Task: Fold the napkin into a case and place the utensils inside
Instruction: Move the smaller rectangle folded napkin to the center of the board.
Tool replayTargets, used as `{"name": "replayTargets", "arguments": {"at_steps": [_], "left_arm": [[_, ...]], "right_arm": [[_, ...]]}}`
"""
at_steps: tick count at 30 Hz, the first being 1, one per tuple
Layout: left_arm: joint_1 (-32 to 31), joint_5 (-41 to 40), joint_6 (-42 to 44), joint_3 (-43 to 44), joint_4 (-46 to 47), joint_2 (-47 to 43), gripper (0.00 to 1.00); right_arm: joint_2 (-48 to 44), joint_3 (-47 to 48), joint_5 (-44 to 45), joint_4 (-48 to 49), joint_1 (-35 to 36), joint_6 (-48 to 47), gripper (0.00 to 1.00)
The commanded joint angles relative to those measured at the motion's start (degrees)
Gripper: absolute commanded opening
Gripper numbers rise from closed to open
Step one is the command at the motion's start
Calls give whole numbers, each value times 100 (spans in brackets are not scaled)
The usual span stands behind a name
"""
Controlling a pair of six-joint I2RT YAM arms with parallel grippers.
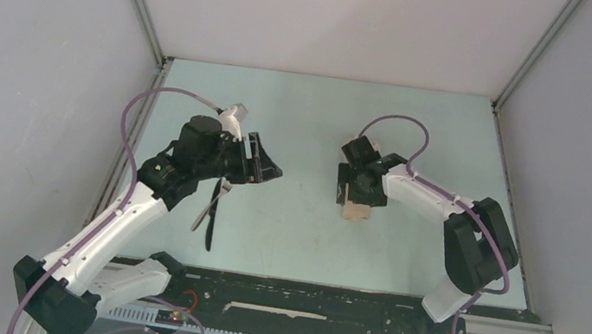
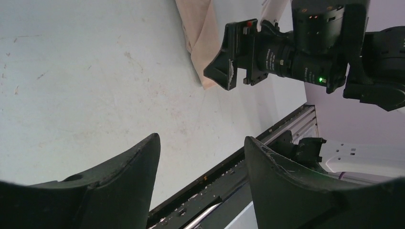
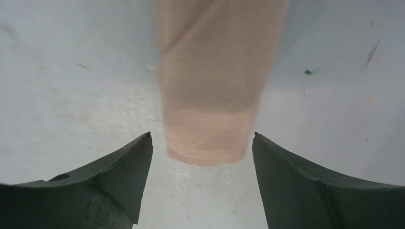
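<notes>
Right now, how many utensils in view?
2: black knife and silver fork lie together on the table beside the left arm, which may hide parts of them.

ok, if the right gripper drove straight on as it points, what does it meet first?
Likely the folded napkin, centred ahead of the right gripper, with the table beneath. Gap unclear.

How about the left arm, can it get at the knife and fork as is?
Probably yes: knife and fork lie uncovered beside its wrist, and the left claw is open and empty. It points past them, so it must pull back.
</notes>
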Motion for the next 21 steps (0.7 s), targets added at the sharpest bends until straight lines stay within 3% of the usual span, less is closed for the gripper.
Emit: {"name": "replayTargets", "arguments": {"at_steps": [1, 3, 7, 13, 21], "left_arm": [[24, 221, 139, -144, 213, 7, 71], [24, 278, 98, -191, 280, 55, 71], [24, 369, 36, -216, 384, 178, 71], [24, 434, -21, -227, 421, 162, 71], [23, 402, 14, -223, 394, 173, 71]], "right_arm": [[-335, -341, 587, -248, 72, -24, 79], [-419, -559, 491, -62, 140, 59, 77], [-128, -612, 330, 248, 199, 281, 84], [296, -614, 250, 902, 273, 494, 87], [571, -595, 320, 1453, -221, 639, 78]]}}
